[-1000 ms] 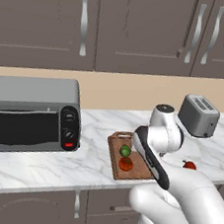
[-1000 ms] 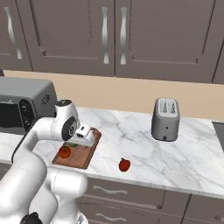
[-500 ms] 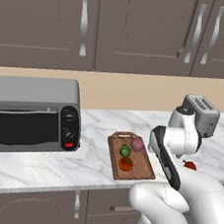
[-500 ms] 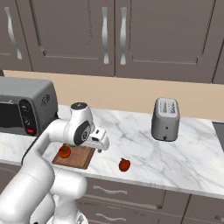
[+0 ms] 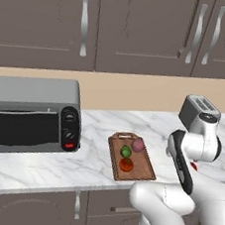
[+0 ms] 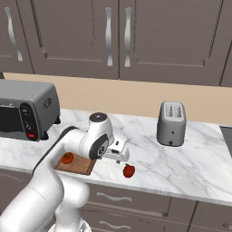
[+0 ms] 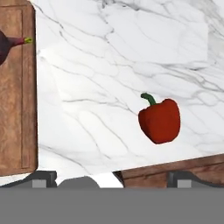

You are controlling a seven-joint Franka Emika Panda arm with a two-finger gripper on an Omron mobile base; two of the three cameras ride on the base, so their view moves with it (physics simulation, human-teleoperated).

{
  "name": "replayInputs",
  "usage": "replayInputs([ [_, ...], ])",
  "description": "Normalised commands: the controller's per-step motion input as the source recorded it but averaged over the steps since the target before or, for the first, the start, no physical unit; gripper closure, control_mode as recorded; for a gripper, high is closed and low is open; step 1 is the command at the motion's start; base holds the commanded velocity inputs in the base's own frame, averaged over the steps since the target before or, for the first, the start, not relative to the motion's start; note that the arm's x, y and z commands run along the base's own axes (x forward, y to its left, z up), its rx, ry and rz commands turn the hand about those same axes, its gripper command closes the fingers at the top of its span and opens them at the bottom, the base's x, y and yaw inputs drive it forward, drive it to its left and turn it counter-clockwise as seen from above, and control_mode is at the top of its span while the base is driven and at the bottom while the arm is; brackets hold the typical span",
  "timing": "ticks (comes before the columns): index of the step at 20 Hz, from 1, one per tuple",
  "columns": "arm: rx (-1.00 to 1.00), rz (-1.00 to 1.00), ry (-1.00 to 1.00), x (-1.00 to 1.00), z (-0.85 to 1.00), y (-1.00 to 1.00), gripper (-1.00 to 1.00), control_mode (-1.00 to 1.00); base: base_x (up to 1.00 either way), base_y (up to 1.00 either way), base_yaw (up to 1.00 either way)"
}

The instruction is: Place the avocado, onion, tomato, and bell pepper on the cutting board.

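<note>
So the bell pepper [image 7: 160,120] is sitting on the marble counter [image 7: 113,57] well off the cutting board [image 7: 17,92], on the toaster side of it and near the counter's front edge. From the hand cam I can see it clearly, green stem and all, lying on its side with nothing touching it. In the left base view it's mostly blocked by my own arm, just a red sliver [image 5: 193,166] peeking out.

The board itself has the avocado [image 5: 125,151], onion [image 5: 138,145] and tomato [image 5: 126,164] on it in the left base view, bunched close together. From the right base view the arm covers most of the board [image 6: 84,166] and I only catch the tomato [image 6: 67,158]. The hand cam crops the board at the edge, with a bit of the onion [image 7: 6,46] showing.

The gripper [image 6: 118,156] hangs above the counter between board and pepper [image 6: 129,171], fingers spread wide, nothing between them.

Past the pepper from the board there's a toaster [image 6: 171,123], and on the board's other side a toaster oven [image 5: 29,114]. Dark cabinets [image 5: 120,25] above, beige backsplash.
</note>
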Motion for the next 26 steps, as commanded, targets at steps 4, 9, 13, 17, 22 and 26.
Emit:
replayInputs([
  [4,0.0,0.0,-0.03,-0.03,0.0,-0.53,-1.0,-1.0,0.0,0.0,0.0],
  [9,0.0,0.0,-0.01,0.0,0.01,-0.27,-1.0,-1.0,0.0,0.0,0.0],
  [13,0.0,0.0,0.0,0.14,0.0,-0.13,-1.0,-1.0,0.0,0.0,0.0],
  [17,0.0,0.0,0.0,0.24,0.0,-0.12,-1.0,-1.0,0.0,0.0,0.0],
  [22,0.0,0.0,0.0,0.11,0.0,-0.14,-1.0,-1.0,0.0,0.0,0.0],
  [26,0.0,0.0,0.0,0.0,-0.08,-0.13,-1.0,-1.0,0.0,0.0,0.0],
])
